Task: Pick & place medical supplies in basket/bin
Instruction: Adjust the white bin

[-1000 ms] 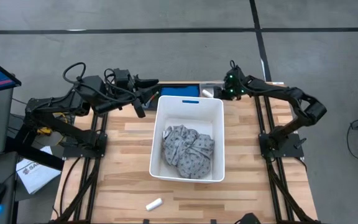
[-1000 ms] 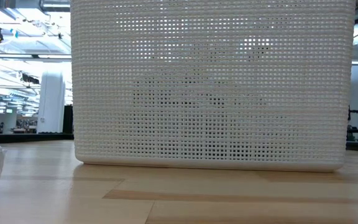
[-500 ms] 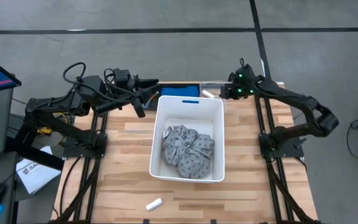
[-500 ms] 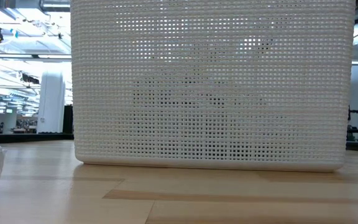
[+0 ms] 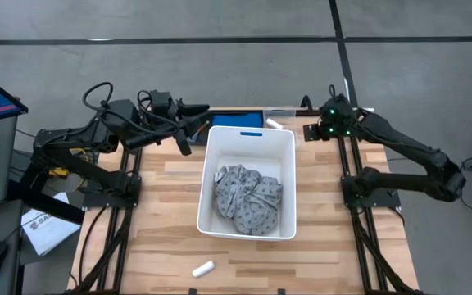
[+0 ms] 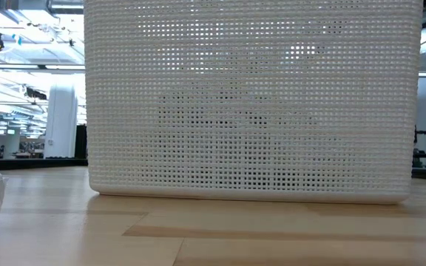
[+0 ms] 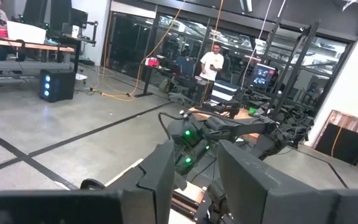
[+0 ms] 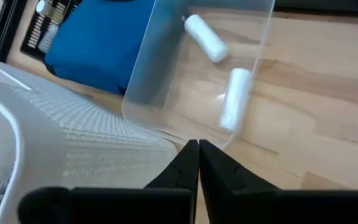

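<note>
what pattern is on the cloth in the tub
Grey cloth with a fine dark speckle print, clearest in the high view.

White mesh-walled basket (image 5: 249, 143) holding grey, dark-speckled fabric (image 5: 247, 199); white rolls (image 8: 235, 98) and blue pad (image 8: 98, 43) beyond the black right gripper (image 8: 198, 147).

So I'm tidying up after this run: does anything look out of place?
One white roll lies alone on the table near its front edge, outside the white basket. Two more rolls sit in a clear tray behind the basket.
</note>
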Motion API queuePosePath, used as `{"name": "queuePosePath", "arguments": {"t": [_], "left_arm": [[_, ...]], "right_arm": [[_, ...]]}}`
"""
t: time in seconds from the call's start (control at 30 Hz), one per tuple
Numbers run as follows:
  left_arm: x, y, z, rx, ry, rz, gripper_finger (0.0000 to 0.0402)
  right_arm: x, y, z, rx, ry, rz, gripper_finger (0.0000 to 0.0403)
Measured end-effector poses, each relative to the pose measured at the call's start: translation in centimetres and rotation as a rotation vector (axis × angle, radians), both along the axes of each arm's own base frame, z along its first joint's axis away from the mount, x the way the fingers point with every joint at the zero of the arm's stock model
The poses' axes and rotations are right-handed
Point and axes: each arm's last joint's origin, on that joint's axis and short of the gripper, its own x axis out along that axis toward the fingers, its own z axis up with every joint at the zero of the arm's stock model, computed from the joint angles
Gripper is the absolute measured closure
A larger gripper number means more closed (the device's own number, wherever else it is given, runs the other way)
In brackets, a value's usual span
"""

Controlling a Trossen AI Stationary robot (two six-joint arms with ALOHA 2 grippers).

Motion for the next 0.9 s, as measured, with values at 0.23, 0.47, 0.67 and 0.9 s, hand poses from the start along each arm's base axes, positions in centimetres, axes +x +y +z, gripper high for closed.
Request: {"name": "queuePosePath", "arguments": {"t": [0.23, 0.47, 0.67, 0.9], "left_arm": [[0.0, -0.6, 0.0, 0.002, 0.004, -0.038, 0.0286], [0.0, -1.2, -0.1, 0.004, 0.007, -0.063, 0.0286], [0.0, -1.6, -0.1, 0.004, 0.007, -0.083, 0.0286], [-0.1, -1.8, -0.1, 0.004, 0.006, -0.093, 0.0286]], "right_arm": [[2.0, 1.1, -0.6, 0.037, -0.004, 0.037, 0.0401], [4.1, 1.8, -1.0, 0.043, -0.026, 0.055, 0.0402], [4.9, 2.1, -0.9, 0.034, -0.07, 0.06, 0.0402], [5.7, 1.9, -0.8, 0.02, -0.117, 0.036, 0.0403]]}}
